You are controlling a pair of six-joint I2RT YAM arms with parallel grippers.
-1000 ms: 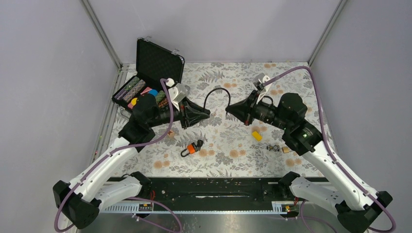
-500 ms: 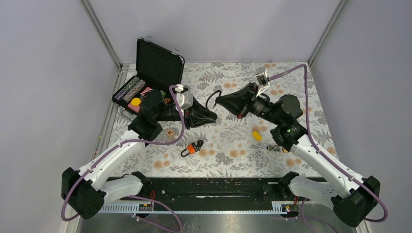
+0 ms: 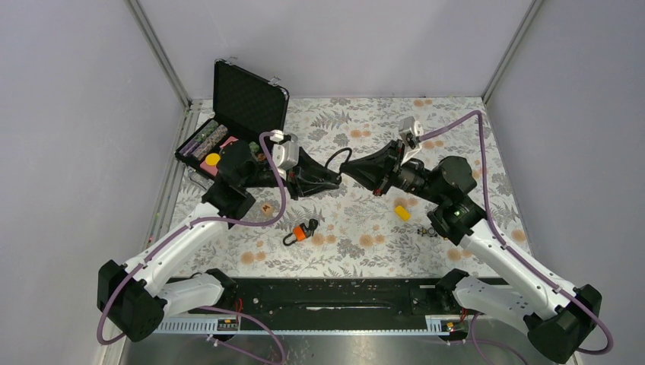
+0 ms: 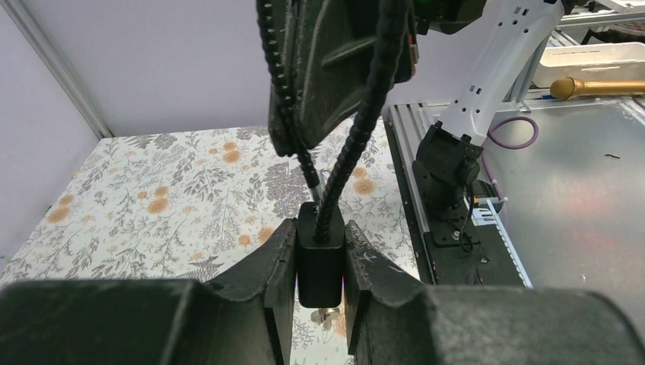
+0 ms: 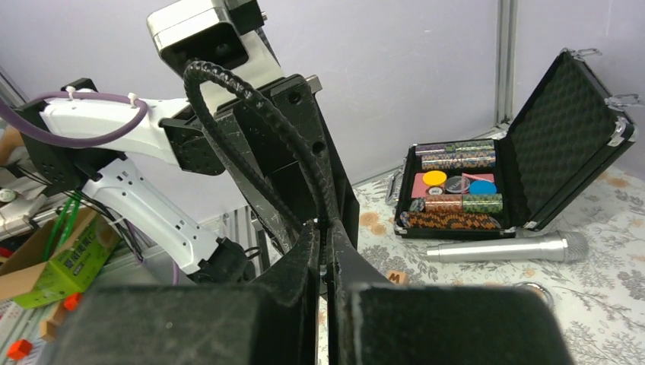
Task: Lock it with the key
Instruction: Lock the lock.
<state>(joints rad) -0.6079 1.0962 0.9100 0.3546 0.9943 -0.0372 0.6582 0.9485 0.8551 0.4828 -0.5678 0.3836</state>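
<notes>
Floral cloth (image 3: 365,243) covers the table; the cable lock (image 4: 319,266) is held off it, to the right of the open black case (image 3: 247,95) in the overhead view, its black body clamped between the left gripper (image 4: 319,237) fingers; its cable (image 4: 357,129) loops up past the right gripper (image 5: 325,236), whose fingers are pressed together; whether they pinch anything I cannot tell; a silver microphone (image 5: 502,248) lies just in front of the case; nearer than the case lie an orange-and-black clip (image 3: 300,232) and, further right, a yellow block (image 3: 401,212); print on a green carton (image 5: 57,266) is too blurred to read.
</notes>
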